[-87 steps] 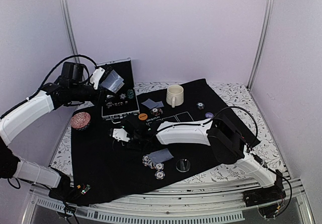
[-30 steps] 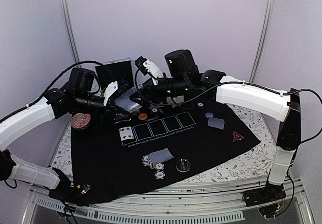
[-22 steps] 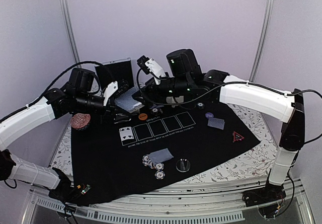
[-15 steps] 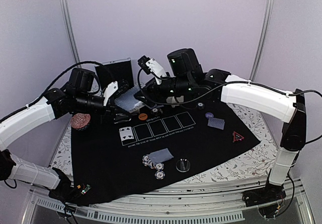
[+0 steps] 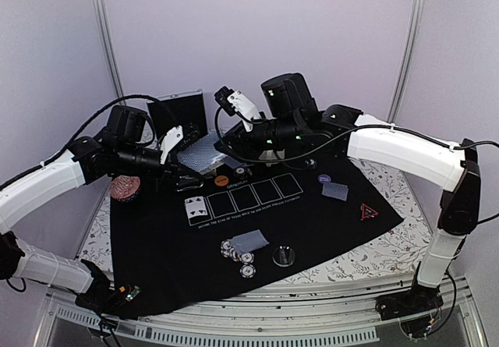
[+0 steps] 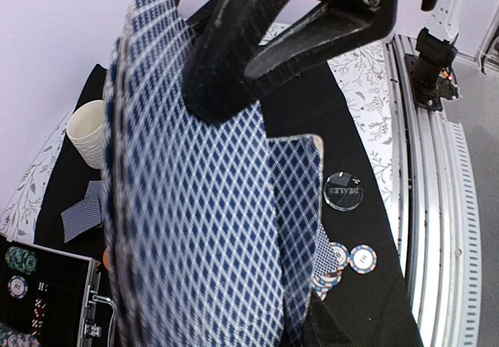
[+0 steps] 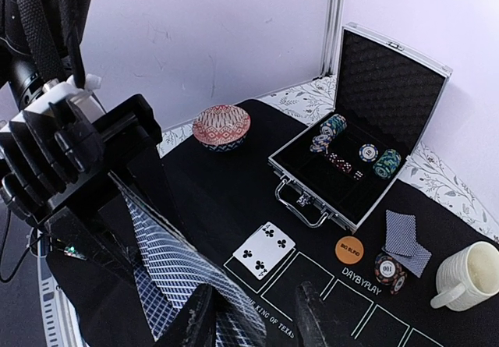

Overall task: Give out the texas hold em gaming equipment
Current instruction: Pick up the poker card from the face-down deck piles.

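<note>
My left gripper (image 5: 187,158) is shut on a deck of blue-backed playing cards (image 5: 199,153), held above the mat's far left. That deck (image 6: 195,207) fills the left wrist view and hides the left fingers. My right gripper (image 5: 226,144) reaches onto the deck's top. Its fingers (image 7: 196,320) stand apart with mat showing between them, and a corner of the fanned deck (image 7: 168,273) lies by the left one. One card lies face up (image 7: 264,249) in the mat's first box. Poker chips (image 5: 238,251) and a dealer disc (image 5: 284,255) lie near the front.
An open metal case (image 7: 366,168) with chips stands at the back left, a patterned bowl (image 5: 125,187) beside it. An orange disc (image 7: 349,249), a chip stack (image 7: 390,270), two cards (image 7: 405,234) and a cream mug (image 7: 468,277) lie behind the boxes. A red-edged triangle (image 5: 368,211) lies right.
The right arm rose from the mat's left, leaving a face-up card, and came to the deck. Over the last second its fingers narrowed and it edged right. The left arm moved right, then held still.
</note>
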Tool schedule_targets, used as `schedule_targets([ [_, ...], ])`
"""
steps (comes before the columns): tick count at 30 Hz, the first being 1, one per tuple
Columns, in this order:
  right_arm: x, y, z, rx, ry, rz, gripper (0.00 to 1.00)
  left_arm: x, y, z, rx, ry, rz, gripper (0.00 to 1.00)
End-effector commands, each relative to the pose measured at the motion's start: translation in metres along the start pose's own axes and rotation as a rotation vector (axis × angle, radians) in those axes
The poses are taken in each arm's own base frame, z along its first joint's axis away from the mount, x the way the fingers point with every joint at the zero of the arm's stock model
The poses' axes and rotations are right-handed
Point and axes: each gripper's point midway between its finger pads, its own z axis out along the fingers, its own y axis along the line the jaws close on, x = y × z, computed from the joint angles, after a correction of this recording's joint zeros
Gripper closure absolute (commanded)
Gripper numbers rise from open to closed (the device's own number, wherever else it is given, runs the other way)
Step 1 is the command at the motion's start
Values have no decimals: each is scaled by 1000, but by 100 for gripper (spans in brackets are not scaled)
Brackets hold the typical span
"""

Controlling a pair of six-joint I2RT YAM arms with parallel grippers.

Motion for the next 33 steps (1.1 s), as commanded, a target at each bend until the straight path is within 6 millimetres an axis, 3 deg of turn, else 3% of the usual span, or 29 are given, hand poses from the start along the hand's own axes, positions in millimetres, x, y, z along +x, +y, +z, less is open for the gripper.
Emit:
schedule_targets([
  [1,0,-2,-16,32,14,0,68,-4,-5,-1,11,-16,22,67],
  [14,-5,5,-25,-6,-6,5,68,-4,-4,0,10,-13,18,67],
  [18,-7,6,-25,-12,-12,6,79,-4,-4,0,10,-13,18,67],
  [22,-8,4,-28,3,-14,6,96,-3,-4,0,8,-13,19,67],
  [33,-13,4,-47,12,-32,6,99,-3,-4,0,9,-14,20,67],
])
